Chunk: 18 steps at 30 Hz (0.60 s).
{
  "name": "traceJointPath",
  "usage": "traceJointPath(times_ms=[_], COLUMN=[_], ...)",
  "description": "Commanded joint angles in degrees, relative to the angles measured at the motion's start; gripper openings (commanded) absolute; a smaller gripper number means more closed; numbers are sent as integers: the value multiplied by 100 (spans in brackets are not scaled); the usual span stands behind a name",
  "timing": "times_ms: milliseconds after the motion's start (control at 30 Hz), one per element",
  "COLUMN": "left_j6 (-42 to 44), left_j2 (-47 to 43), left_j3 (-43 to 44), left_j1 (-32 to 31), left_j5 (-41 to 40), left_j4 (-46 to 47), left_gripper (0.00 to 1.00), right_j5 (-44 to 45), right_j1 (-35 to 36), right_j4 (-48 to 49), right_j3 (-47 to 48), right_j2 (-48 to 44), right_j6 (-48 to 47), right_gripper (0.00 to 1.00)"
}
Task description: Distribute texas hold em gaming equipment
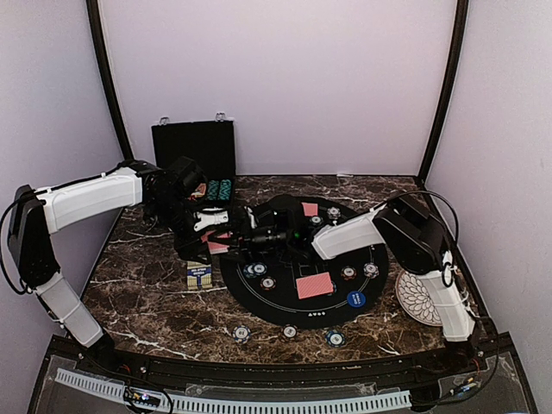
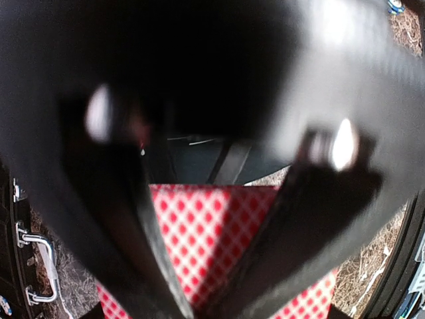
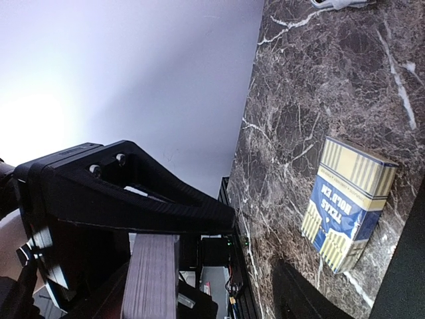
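Both crowded the mat's (image 1: 285, 312) edge: left gripper (image 2: 199, 306) pinched red-backed cards (image 2: 199, 226); right gripper (image 1: 241, 243) gaped empty, card box (image 3: 348, 206) ahead, marble (image 3: 319, 86) open beyond.

- Table (image 1: 155, 302): polished dark brown marble with white veins, glossy.
- Mat (image 1: 259, 304): black, matt.
- Cards (image 2: 219, 232): smooth coated paper, red-and-white lattice print.
- Card box (image 3: 348, 203): printed cardboard with a slight sheen.
- Plate (image 1: 416, 297): white, glazed look.
- Handle (image 2: 52, 269): shiny metal.
- Arm shell (image 1: 86, 198): smooth white plastic.

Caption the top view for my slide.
Left gripper shut on red cards at the mat's edge, right gripper close by; chips and dealt cards dot the mat.
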Motion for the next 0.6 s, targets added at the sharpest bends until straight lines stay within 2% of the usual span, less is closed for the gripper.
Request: traceJointPath(times_ms=[0, 367, 567], left_j6=[5, 28, 60], left_j2=[-261, -243, -237], left_j3=[19, -18, -84], left_j1=[-16, -15, -9], left_j5=[83, 49, -15], left_j4=[-27, 14, 60], left_gripper=[0, 0, 0], right_j5=[159, 23, -25], right_j1=[-166, -228, -300], right_j4=[-823, -1225, -1155], right_j3=[-417, -664, -819], right_j2=[-329, -777, -1143], right_j6=[-537, -926, -922], right_gripper=[66, 50, 46])
